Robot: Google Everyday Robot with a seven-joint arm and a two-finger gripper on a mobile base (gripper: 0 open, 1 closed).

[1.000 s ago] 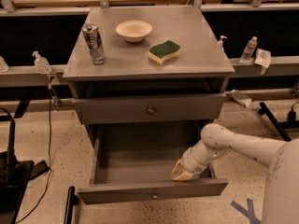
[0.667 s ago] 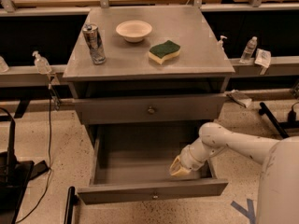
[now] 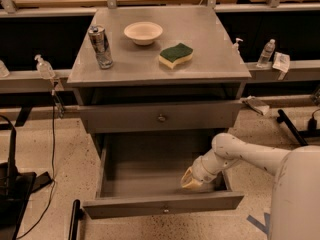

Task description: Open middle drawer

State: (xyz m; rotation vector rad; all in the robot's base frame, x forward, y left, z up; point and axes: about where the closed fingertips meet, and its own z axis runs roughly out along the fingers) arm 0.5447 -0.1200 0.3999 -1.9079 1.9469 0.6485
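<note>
The middle drawer [image 3: 150, 205] is pulled out. Inside its tray, at the near right corner, sits the end effector [image 3: 191, 180]; clenched or released, I cannot tell.

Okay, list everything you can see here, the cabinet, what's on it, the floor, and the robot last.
cabinet: one, grey metal, centre of view
drink can: one, silver, upright, left side of the cabinet top
bowl: one, white, back middle of the top
sponge: one, green over yellow, right of the bowl, nearer the front
top drawer: one, grey, round knob, just under the top
middle drawer: one, grey, pulled out toward the camera
pump bottles: at least two, clear, left rail and right rail
water bottle: one, clear, right rail
cable: black, floor at left
arm: one, white, reaching in from lower right
gripper: one, cream, inside the middle drawer at its front right
</note>
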